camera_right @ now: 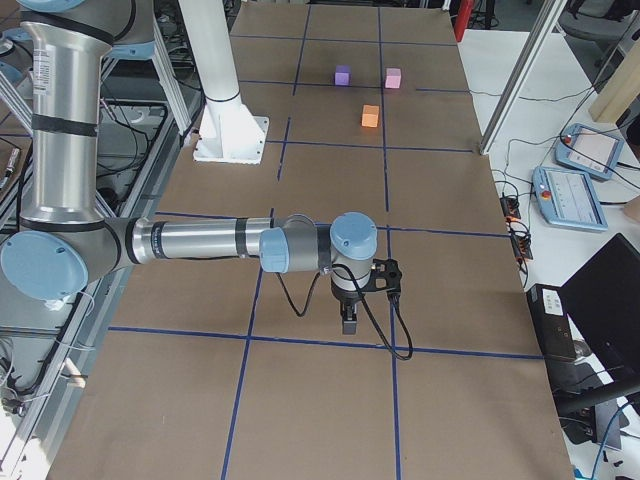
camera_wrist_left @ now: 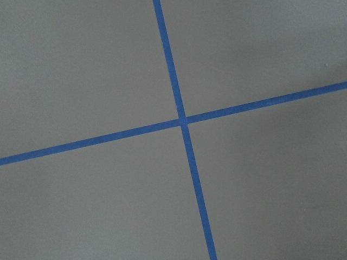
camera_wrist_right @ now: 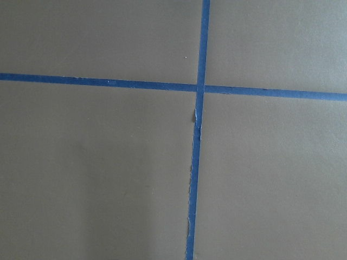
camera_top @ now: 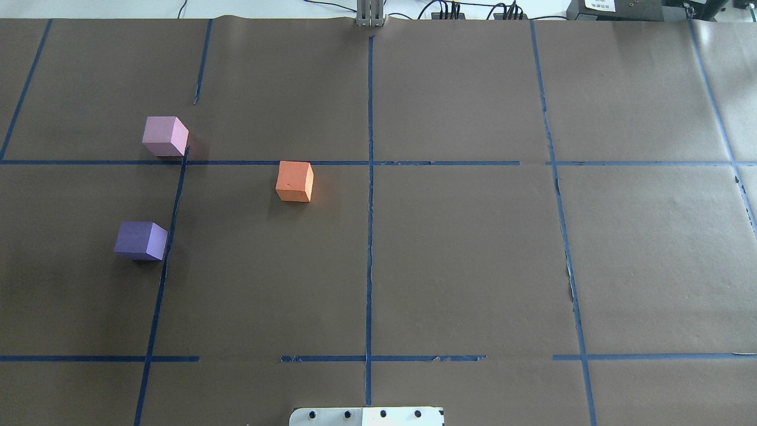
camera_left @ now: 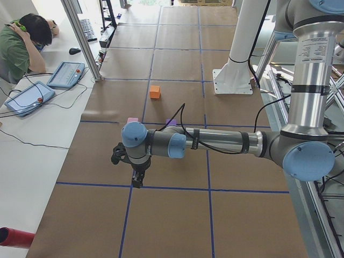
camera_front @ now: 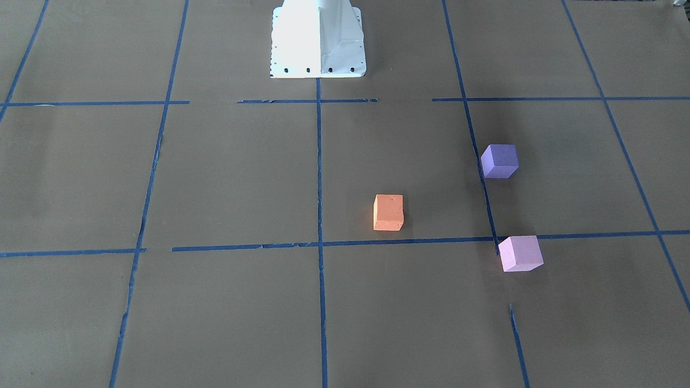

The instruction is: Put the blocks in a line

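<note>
Three cubes sit apart on the brown paper on the robot's left half. The orange block is nearest the centre line. The dark purple block is closer to the robot. The pale pink block sits farther out at a tape crossing. My left gripper hangs over the table's left end, well away from the blocks. My right gripper hangs over the far right end. Both show only in the side views, so I cannot tell whether they are open or shut. Both wrist views show only paper and tape.
Blue tape strips mark a grid on the paper. The white robot base stands at the table's robot-side edge. An operator sits at a side desk with tablets.
</note>
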Available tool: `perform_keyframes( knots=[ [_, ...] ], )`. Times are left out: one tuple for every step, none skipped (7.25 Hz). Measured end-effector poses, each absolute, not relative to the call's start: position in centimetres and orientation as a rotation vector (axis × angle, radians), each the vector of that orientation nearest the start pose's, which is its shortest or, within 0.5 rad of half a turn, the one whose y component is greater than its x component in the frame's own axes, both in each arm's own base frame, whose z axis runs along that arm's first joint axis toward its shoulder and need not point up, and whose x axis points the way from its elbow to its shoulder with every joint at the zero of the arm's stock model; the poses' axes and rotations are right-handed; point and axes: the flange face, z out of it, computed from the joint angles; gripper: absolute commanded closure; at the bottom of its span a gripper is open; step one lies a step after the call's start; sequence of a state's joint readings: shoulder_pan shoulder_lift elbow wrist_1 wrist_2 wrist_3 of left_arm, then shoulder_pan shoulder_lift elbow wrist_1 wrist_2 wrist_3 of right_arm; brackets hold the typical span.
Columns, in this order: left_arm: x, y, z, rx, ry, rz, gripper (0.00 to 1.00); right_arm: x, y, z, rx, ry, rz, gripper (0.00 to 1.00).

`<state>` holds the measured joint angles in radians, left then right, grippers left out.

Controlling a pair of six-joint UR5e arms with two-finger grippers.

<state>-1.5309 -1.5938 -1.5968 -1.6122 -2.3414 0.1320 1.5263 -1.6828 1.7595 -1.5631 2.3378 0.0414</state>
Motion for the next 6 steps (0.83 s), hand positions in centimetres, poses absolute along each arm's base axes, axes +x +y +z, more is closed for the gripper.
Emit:
perform_keyframes(
  knots=[
    [-4.4, -51.0, 62.8, 0.126, 0.768, 0.2, 0.0, 4.4, -45.1, 61.8, 0.047, -0.769, -0.035, 0.0],
    [-4.3, -51.2, 62.4, 0.134, 0.768, 0.206, 0.0, 4.4, -45.1, 61.8, 0.047, -0.769, -0.035, 0.0],
    [-4.1, -51.7, 61.4, 0.16, 0.77, 0.221, 0.0, 4.4, -45.1, 61.8, 0.048, -0.769, -0.035, 0.0],
    [-3.3, -52.5, 59.2, 0.223, 0.791, 0.26, 0.0, 4.4, -45.1, 61.8, 0.048, -0.769, -0.035, 0.0],
    [-1.5, -53.0, 56.6, 0.288, 0.839, 0.293, 0.0, 4.4, -45.1, 61.8, 0.047, -0.769, -0.035, 0.0],
    [1.6, -53.5, 53.5, 0.302, 0.894, 0.28, 0.0, 4.4, -45.1, 61.8, 0.047, -0.769, -0.035, 0.0]
  ],
)
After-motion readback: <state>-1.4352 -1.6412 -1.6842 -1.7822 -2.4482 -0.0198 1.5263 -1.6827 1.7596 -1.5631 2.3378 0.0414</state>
